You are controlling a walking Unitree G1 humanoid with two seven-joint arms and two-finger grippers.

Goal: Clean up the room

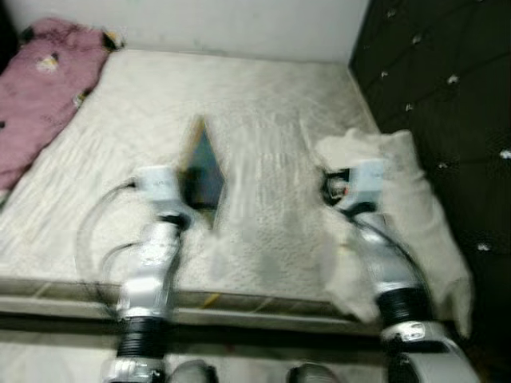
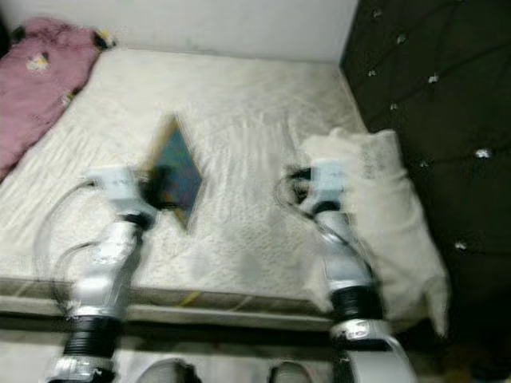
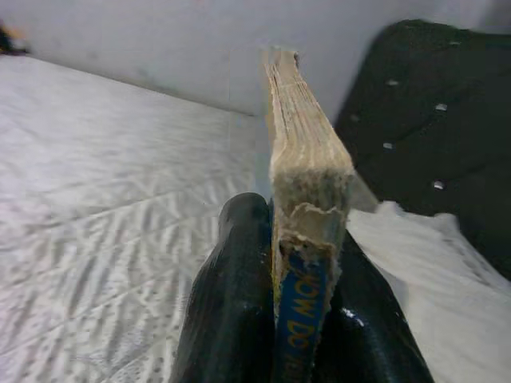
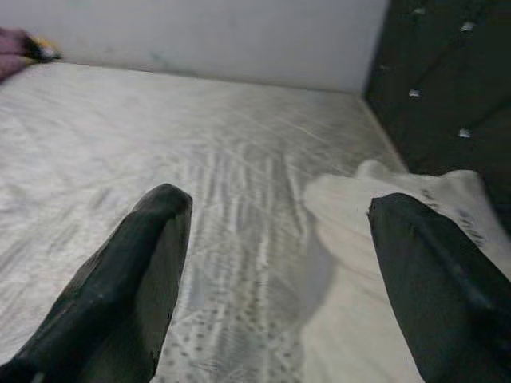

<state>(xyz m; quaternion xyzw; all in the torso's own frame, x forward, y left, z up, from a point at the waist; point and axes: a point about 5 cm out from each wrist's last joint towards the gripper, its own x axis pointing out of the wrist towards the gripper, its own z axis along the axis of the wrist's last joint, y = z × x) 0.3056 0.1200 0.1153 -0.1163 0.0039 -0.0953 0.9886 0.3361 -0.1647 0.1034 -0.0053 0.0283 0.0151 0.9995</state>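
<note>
My left gripper (image 3: 299,263) is shut on a worn book (image 1: 204,171) with a blue cover, held above the mattress (image 1: 239,104). The book's frayed page edge (image 3: 307,152) points away from the wrist, and blue spine lettering shows between the fingers (image 3: 235,295). My right gripper (image 4: 279,247) is open over the mattress, with a cream pillow (image 4: 375,263) just beyond and beside it. In the head views the right wrist (image 1: 355,187) hovers at the pillow's (image 1: 415,207) left edge.
A pink blanket (image 1: 40,88) lies on the far left corner of the bed. A dark tufted headboard (image 1: 447,96) runs along the right side. A pale wall (image 1: 239,24) backs the bed. The bed's near edge (image 1: 239,299) is just in front of me.
</note>
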